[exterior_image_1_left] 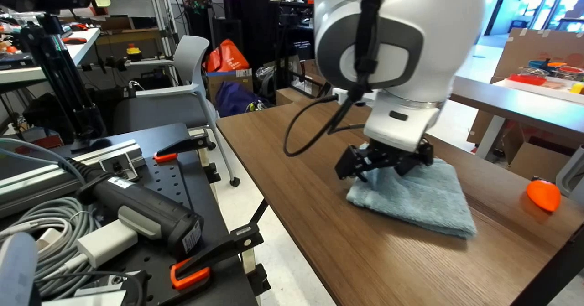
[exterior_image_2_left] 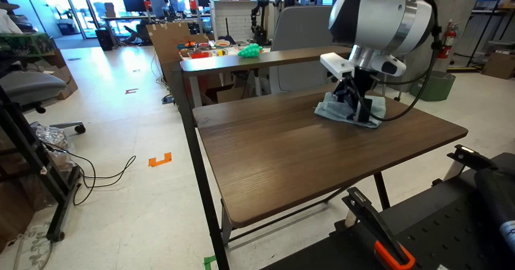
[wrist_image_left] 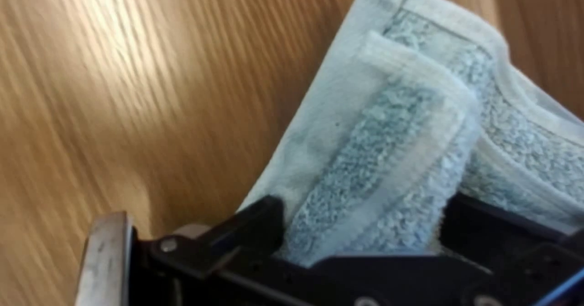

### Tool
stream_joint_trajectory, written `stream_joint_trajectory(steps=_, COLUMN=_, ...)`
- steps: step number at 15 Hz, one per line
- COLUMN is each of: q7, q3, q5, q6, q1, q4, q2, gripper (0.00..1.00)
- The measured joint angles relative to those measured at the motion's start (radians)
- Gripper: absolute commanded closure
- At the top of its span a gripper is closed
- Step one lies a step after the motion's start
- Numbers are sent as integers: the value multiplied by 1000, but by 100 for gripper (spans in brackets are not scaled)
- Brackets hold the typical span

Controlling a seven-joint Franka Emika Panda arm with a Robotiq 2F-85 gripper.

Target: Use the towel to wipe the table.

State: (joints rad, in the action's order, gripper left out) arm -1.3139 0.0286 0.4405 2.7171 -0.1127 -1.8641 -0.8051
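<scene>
The grey-blue towel (exterior_image_1_left: 424, 201) lies folded on the brown wooden table (exterior_image_1_left: 301, 196). It also shows in an exterior view (exterior_image_2_left: 332, 108) near the table's far side. My gripper (exterior_image_1_left: 383, 167) is lowered onto the towel and points down. In the wrist view, the two black fingers of the gripper (wrist_image_left: 360, 205) stand well apart. A raised fold of the towel (wrist_image_left: 392, 123) lies between them and reaches towards the palm. The fingers look open around this fold. The fingertips are partly hidden by the cloth.
A black bench (exterior_image_1_left: 182, 178) with a scanner tool (exterior_image_1_left: 146, 205), coiled cables and orange-handled clamps (exterior_image_1_left: 191, 274) stands beside the table. An orange object (exterior_image_1_left: 543, 195) is near one table end. A second table (exterior_image_2_left: 261, 58) stands behind. A cable (exterior_image_2_left: 418, 97) hangs from the arm.
</scene>
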Motion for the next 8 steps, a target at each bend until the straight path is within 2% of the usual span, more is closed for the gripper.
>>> stream_joint_trajectory(steps=4, q7=37, q3=-6, q5=17, q6=-79, q1=-91, q4=87, q2=-37, gripper=0)
stream_joint_trajectory(steps=6, q7=90, q3=-6, q5=17, q6=-106, q1=-99, q4=79, q2=-29, gripper=0)
stream_joint_trajectory(steps=8, q7=175, q3=-2, q5=15, q6=-120, q1=-99, q4=14, q2=7, gripper=0)
